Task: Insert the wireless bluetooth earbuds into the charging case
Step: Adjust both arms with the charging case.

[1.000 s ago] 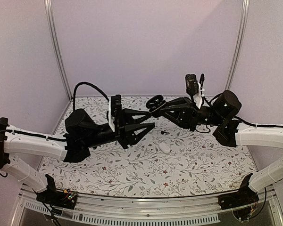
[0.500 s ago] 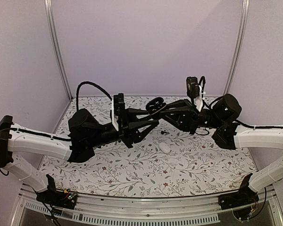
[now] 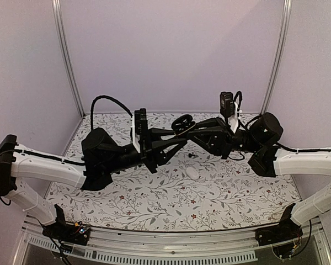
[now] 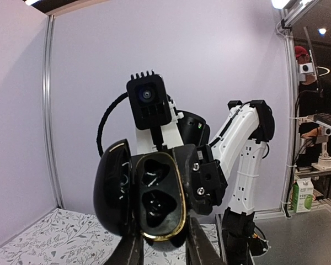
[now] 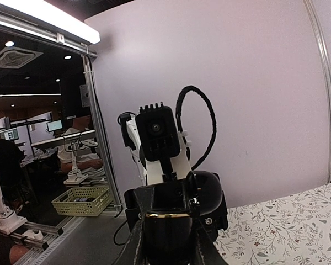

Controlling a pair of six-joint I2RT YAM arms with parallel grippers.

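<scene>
The black charging case (image 4: 157, 196) hangs open in mid-air, its gold-rimmed tray showing two empty sockets and its lid swung to the left. My right gripper (image 5: 168, 248) is shut on the case (image 5: 168, 234) from one end. My left gripper (image 4: 164, 251) meets it from the opposite side, its fingers pressed against the case's lower end. From above, the case (image 3: 182, 122) sits where both grippers meet over the table's back middle, with the left gripper (image 3: 180, 136) under the right gripper (image 3: 183, 128). A tiny dark earbud piece (image 3: 192, 155) lies on the cloth below.
A white oval pebble-shaped object (image 3: 193, 173) rests on the floral cloth (image 3: 154, 204) just in front of the dark piece. Lilac walls close the back and sides. Both forearms stretch inward high over the table.
My left gripper has moved right and up to the case, and its jaws have narrowed onto it. The right gripper has kept its hold, drifting slightly.
</scene>
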